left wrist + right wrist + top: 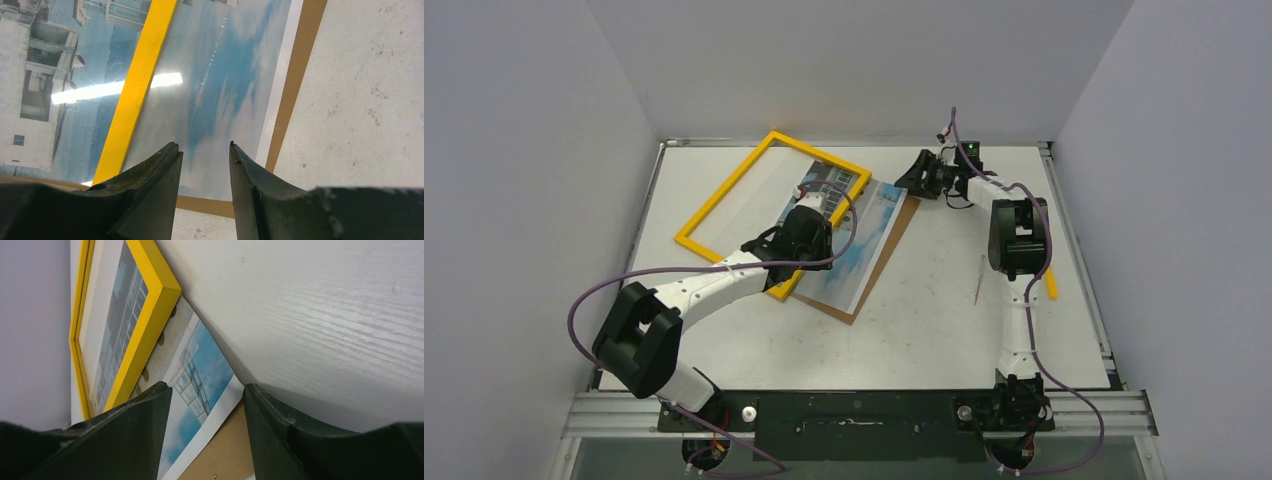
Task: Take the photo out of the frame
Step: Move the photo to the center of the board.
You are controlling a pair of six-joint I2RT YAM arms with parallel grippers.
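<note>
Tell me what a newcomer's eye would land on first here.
The bright yellow frame at the far left of the table, lying askew over part of the blue-and-white photo on its brown backing. The left pincer hangs open over the photo beside a frame rail; the right pincer, also open, points at the photo's far corner.

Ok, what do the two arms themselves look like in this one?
Both the left arm and right arm have slim white links with chunky black joint housings. A purple cable loops loosely along each. The jaws are dark, wedge-shaped and scuffed. A small green light glows at the right wrist.
</note>
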